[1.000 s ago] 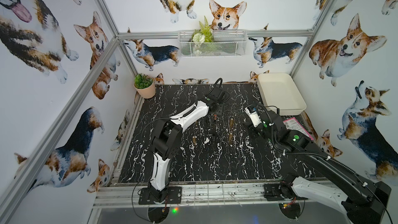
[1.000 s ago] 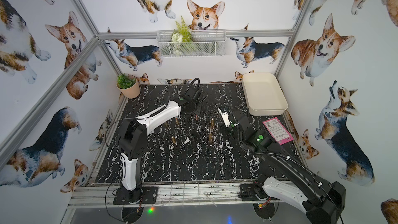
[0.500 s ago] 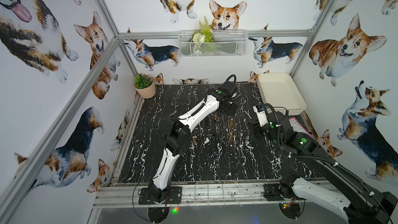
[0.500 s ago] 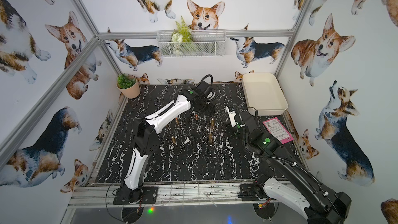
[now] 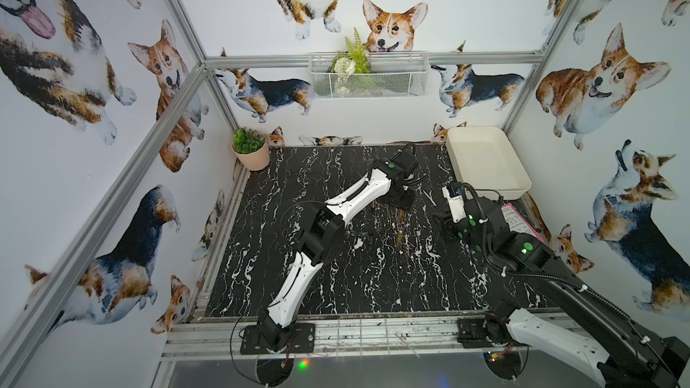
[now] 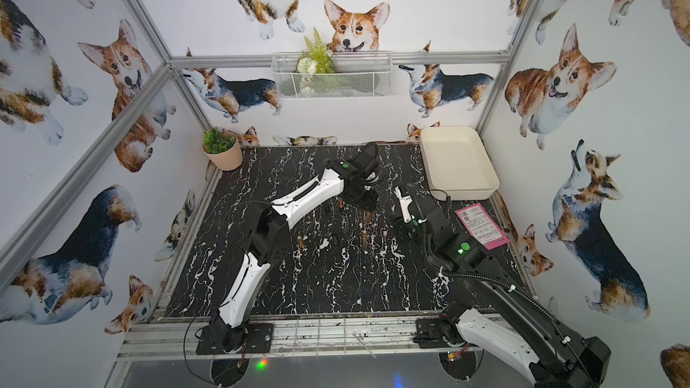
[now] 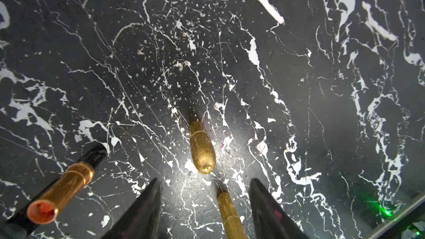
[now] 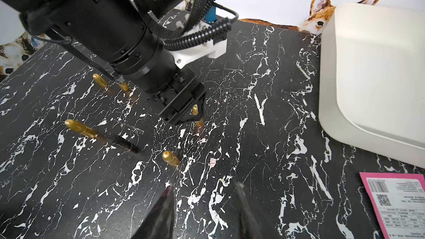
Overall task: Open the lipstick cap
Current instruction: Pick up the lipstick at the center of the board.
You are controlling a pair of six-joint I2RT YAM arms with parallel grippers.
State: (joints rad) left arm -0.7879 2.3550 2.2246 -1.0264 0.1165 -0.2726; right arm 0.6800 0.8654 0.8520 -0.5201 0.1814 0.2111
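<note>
Plainly, slim gold lipstick (image 7: 230,214), upright, inside parted left claw (image 7: 204,180)

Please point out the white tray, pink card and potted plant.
white tray (image 5: 485,162): in a top view, bare inner floor.
pink card (image 6: 481,226): in a top view, printed middle.
potted plant (image 5: 255,159): in a top view, the pot.
</note>
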